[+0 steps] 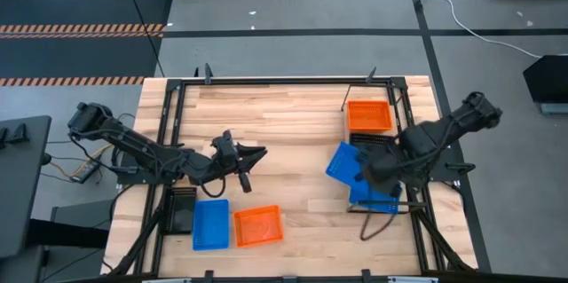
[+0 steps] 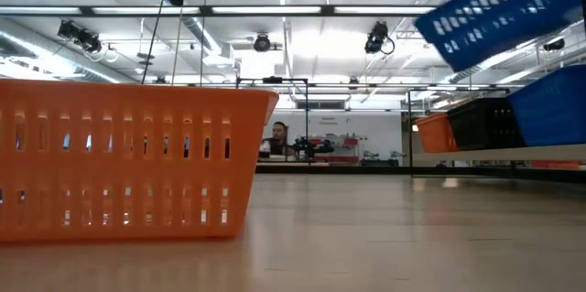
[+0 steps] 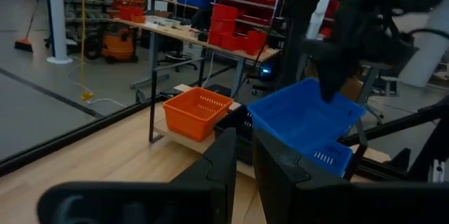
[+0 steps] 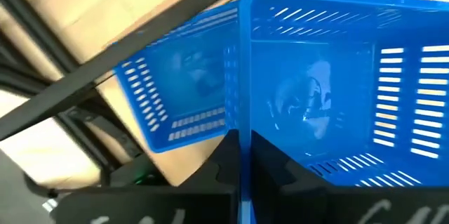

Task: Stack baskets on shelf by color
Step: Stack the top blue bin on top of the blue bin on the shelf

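Blue mesh-sided basket (image 1: 342, 163) tilted, pinched by right gripper (image 1: 368, 175), left gripper (image 1: 257, 155) nearly closed, empty

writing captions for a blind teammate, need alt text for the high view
Seen from above, the right claw holds a tilted blue basket over another blue basket on the shelf, which also carries a black and an orange basket. The left claw hovers mid-table, near a blue basket and an orange one.

The wooden table (image 1: 293, 132) bears 1 orange basket (image 1: 258, 226), 1 blue basket (image 1: 210, 224) and the shelf (image 1: 401, 154).
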You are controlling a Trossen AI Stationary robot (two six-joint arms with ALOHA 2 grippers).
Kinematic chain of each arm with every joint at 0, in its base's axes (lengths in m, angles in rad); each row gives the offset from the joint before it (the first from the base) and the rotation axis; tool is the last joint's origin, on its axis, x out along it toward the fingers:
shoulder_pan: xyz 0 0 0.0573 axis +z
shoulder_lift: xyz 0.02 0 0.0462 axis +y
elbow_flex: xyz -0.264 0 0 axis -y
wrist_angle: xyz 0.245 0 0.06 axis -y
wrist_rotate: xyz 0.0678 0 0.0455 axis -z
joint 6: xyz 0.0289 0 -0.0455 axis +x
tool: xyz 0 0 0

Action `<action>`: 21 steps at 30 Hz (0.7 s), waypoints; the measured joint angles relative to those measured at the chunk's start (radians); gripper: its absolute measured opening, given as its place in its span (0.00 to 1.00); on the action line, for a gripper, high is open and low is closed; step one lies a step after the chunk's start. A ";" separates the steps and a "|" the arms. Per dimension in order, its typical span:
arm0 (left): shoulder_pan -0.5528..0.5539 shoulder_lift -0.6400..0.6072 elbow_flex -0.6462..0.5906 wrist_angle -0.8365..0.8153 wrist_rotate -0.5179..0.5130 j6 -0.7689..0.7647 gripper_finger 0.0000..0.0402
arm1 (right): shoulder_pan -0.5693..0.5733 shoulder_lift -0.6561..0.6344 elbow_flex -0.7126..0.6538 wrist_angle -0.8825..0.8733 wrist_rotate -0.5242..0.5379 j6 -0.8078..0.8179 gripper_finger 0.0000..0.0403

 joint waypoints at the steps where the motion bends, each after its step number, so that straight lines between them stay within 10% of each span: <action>1: -0.008 0.000 0.000 0.000 -0.011 -0.002 0.13 | 0.020 -0.006 -0.016 -0.001 0.000 0.015 0.04; 21: -0.064 0.072 0.000 0.139 -0.212 0.045 0.13 | 0.325 -0.112 -0.198 0.002 -0.017 0.169 0.05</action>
